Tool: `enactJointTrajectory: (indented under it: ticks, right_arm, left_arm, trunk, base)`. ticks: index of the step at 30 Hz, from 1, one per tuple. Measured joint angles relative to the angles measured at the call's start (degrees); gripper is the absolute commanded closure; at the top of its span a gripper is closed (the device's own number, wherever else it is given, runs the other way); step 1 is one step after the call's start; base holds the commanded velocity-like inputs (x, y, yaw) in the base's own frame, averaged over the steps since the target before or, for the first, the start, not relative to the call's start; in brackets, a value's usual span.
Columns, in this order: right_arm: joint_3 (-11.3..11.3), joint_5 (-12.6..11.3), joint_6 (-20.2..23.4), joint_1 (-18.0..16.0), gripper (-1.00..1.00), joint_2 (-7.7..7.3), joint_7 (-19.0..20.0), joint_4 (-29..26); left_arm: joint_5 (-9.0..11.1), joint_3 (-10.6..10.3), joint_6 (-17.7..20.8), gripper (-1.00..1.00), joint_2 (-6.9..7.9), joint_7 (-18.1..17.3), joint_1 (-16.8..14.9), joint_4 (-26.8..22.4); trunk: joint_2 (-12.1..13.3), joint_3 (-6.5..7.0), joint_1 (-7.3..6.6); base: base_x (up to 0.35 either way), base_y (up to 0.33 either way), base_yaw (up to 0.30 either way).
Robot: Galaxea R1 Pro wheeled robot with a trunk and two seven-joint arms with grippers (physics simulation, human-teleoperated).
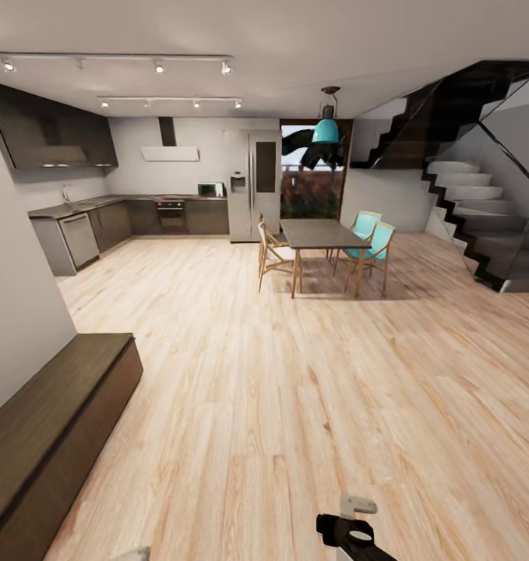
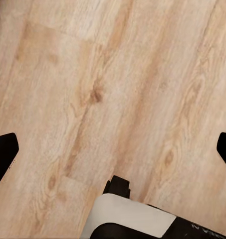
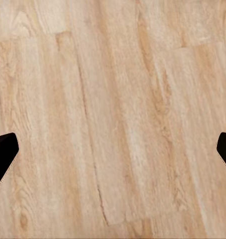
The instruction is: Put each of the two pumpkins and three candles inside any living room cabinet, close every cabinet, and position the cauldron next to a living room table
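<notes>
The long low dark-brown cabinet (image 1: pixel 58 417) stands against the left wall in the head view; its top is bare, and I cannot tell from here whether its drawer fronts are shut. The pumpkins, candles, cauldron and grey coffee table are out of view. In the left wrist view my left gripper (image 2: pixel 113 154) is open, its black fingertips (image 2: pixel 3 152) spread wide over bare wood floor. My right gripper (image 3: pixel 113 154) is open too, with nothing but floor between its fingertips (image 3: pixel 3 152). Part of my right arm (image 1: pixel 350 530) shows at the head view's lower edge.
Wide light wood floor (image 1: pixel 295 389) stretches ahead. A tall dark dining table (image 1: pixel 322 234) with several chairs stands mid-room. Grey kitchen units (image 1: pixel 100 226) and a fridge (image 1: pixel 252 187) line the back left. A dark staircase (image 1: pixel 482 210) rises at right. A white part of my base (image 2: pixel 127 219) is below the left gripper.
</notes>
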Motion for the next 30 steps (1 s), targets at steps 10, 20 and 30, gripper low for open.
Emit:
enactJointTrajectory:
  ticks: [10,20,30]
  right_arm:
    - [0.1,0.7,-0.1,0.0,-1.0,-0.03,0.0,0.0]
    - [0.1,0.4,-0.1,0.0,-1.0,-0.03,0.0,-0.1]
    - [0.0,0.0,-0.1,0.0,-1.0,0.0,0.0,-0.7]
  left_arm:
    - [-0.1,-0.1,-7.7,-1.0,-0.81,0.1,-2.0,0.1]
    - [0.0,0.1,-8.3,-1.0,-0.84,0.0,-2.0,0.3]
    - [-0.1,0.1,-8.8,-1.0,-0.86,0.0,-2.0,-0.2]
  trunk:
    - [0.0,-0.01,0.0]
    - [0.0,-0.01,0.0]
    - [0.0,-0.01,0.03]
  base:
    - [0.334,0.0,0.0]
    - [0.334,0.0,0.0]
    - [0.127,0.0,-0.139]
